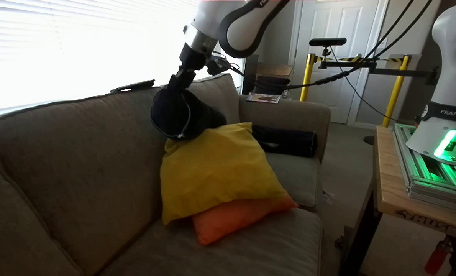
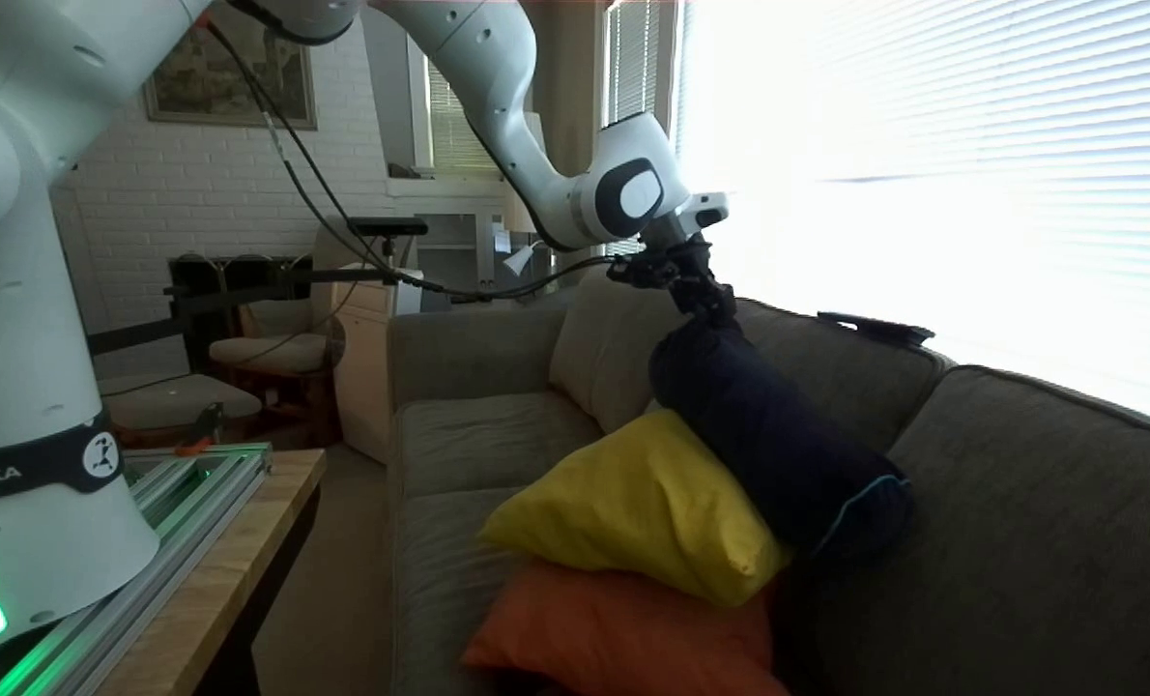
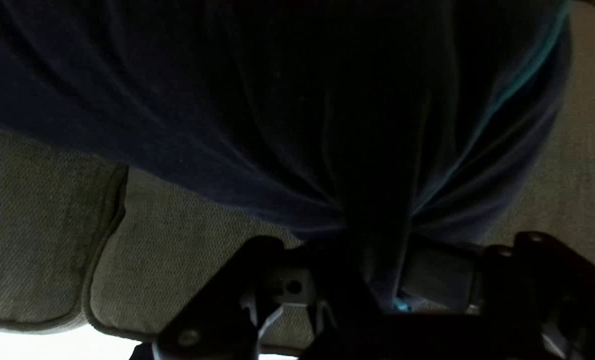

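My pincer (image 2: 714, 311) is clamped on one bunched end of the dark blue bolster (image 2: 778, 435) — I see it lying between the yellow cushion (image 2: 643, 512) and the couch backrest (image 2: 1049, 493).

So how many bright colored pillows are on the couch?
2: the yellow pillow, beside the dark bolster that the gripper grips, and the orange pillow, partly under the yellow one. More could be hidden beneath.
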You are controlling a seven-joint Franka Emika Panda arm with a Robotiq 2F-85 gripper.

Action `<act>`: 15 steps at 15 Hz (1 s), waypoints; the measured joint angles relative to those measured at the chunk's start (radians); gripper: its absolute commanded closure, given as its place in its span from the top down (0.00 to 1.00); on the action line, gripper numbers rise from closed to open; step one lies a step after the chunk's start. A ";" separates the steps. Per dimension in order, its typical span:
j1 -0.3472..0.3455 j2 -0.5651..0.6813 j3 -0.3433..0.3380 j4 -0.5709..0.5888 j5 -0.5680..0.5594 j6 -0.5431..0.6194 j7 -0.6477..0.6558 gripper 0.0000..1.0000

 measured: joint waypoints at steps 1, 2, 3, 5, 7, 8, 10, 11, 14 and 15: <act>-0.030 0.011 0.034 0.014 0.000 -0.013 -0.008 0.00; -0.057 0.023 0.065 0.029 0.000 -0.023 -0.013 0.17; -0.082 0.036 0.092 0.044 0.000 -0.031 -0.015 0.27; -0.119 0.058 0.133 0.074 0.000 -0.048 -0.015 0.39; -0.145 0.073 0.162 0.097 0.000 -0.064 -0.015 0.53; -0.155 0.077 0.173 0.105 0.000 -0.070 -0.015 0.60; -0.171 0.082 0.191 0.117 0.001 -0.076 -0.015 0.74; -0.177 0.082 0.198 0.120 0.001 -0.081 -0.015 0.81; -0.189 0.082 0.208 0.128 0.001 -0.092 -0.015 1.00; -0.191 0.082 0.210 0.128 0.001 -0.092 -0.015 1.00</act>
